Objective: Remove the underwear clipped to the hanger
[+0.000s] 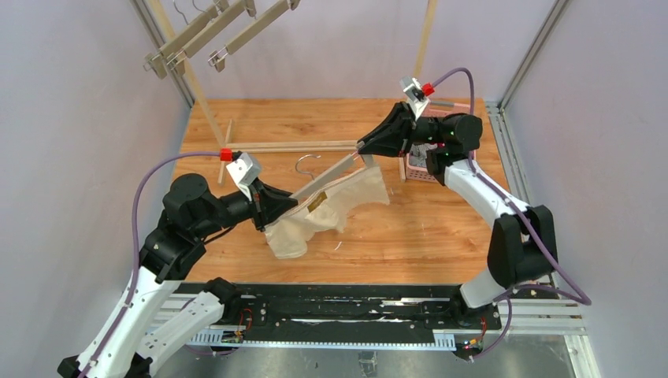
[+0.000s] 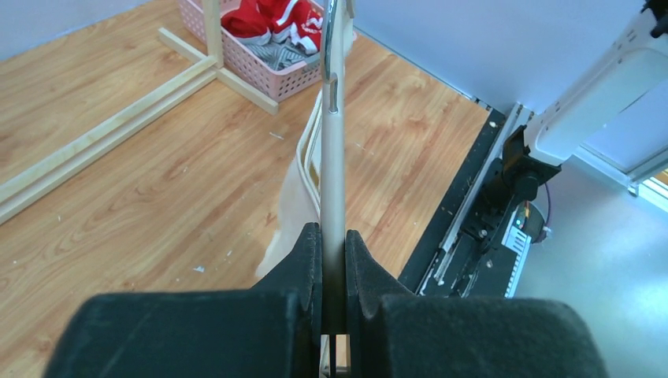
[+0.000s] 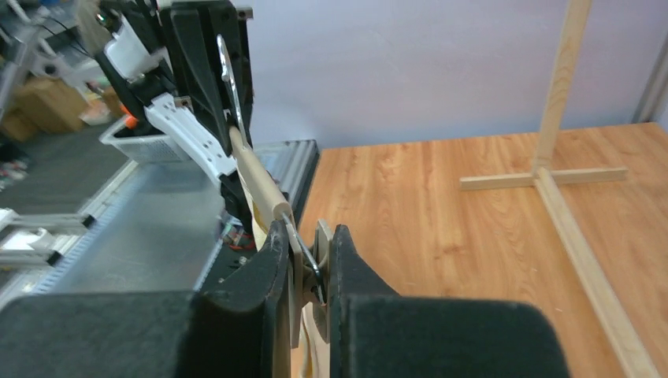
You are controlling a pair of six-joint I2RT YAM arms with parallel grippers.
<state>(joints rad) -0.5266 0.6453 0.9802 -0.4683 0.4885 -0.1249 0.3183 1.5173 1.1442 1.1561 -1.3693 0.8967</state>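
Over the brown wooden worktop (image 1: 441, 236) hangs the plain cream underwear (image 1: 331, 209), clipped to a long pale wooden hanger (image 1: 331, 175). Left jaws clamp its eight o'clock end. Right jaws pinch the small wooden clip (image 3: 309, 264) at two o'clock. Unclipping looks begun; next the clip must open so the cloth drops.

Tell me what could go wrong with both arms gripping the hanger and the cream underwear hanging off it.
1. The right gripper pinches the wooden clip at the hanger's end; it might slip and snap back onto the cloth.
2. The cream underwear hangs over bare table, not the pink basket, so it could land short.
3. The left gripper clamps the other end; uneven pulling may twist the hanger loose.
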